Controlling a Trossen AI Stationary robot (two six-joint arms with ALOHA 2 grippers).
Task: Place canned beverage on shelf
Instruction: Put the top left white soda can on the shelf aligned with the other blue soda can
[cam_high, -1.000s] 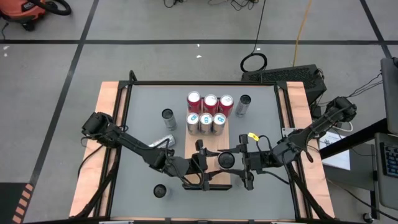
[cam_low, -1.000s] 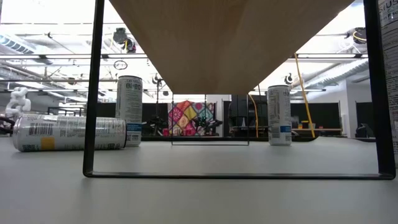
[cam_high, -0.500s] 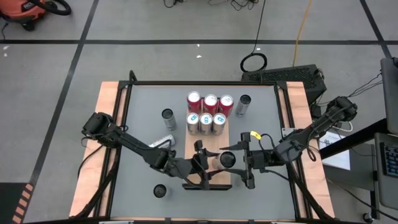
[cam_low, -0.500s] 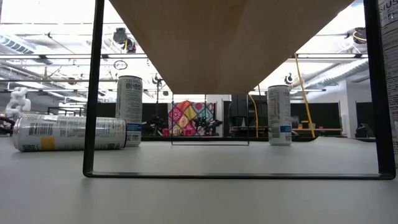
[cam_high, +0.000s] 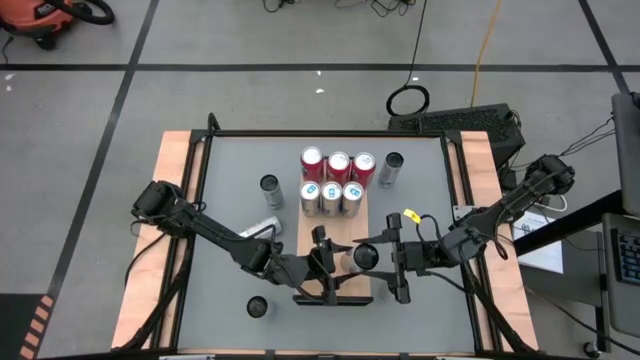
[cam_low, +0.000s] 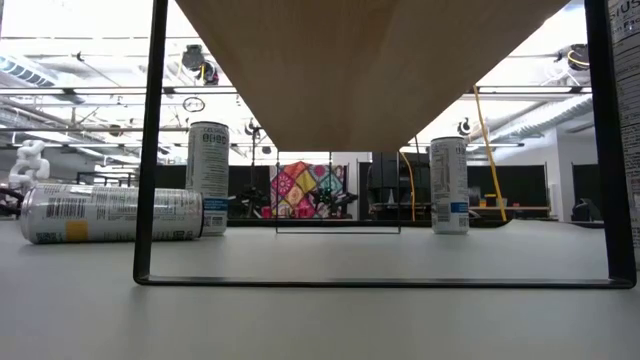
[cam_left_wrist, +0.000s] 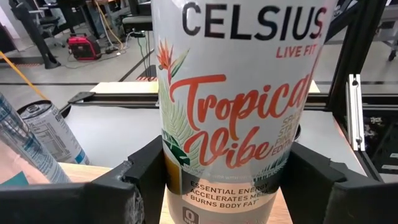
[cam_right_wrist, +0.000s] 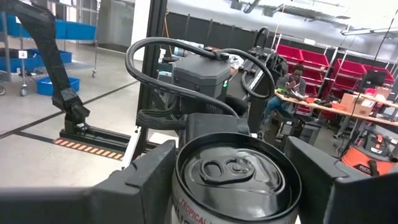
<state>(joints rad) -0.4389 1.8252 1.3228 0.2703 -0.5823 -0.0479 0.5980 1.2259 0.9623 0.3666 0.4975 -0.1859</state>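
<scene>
A white canned beverage (cam_left_wrist: 236, 106) with "Tropical Vibe" print stands upright over the near end of the shelf (cam_high: 345, 225), a light wood board. My left gripper (cam_high: 345, 262) is shut on its lower part. My right gripper (cam_high: 378, 256) reaches in from the right, open. Its fingers (cam_right_wrist: 146, 183) stand close on either side of the can's top (cam_right_wrist: 236, 177). Several red and silver cans (cam_high: 338, 182) stand on the shelf's far end. The low view shows the shelf's underside (cam_low: 370, 60). My left gripper pinches the can's lower wall (cam_left_wrist: 180, 186) between its two fingers (cam_left_wrist: 140, 186), which reach in nearly level from the table's left. The can stands upright in the hold. Its base is below the picture, so I cannot tell whether it rests on the shelf. My right gripper: I cannot tell whether its fingers touch the can's upper wall.
A silver can lies on its side (cam_high: 262, 228) on the table left of the shelf. Upright cans stand at the far left (cam_high: 270, 190) and the far right (cam_high: 392, 170). A small dark round thing (cam_high: 257, 306) sits near the front left. The shelf's dark legs (cam_low: 150, 150) rise from the table.
My right gripper's fingers have spread a little wider around the can's top. The can has tipped a little, its top to the right, and my left gripper has hardly moved.
</scene>
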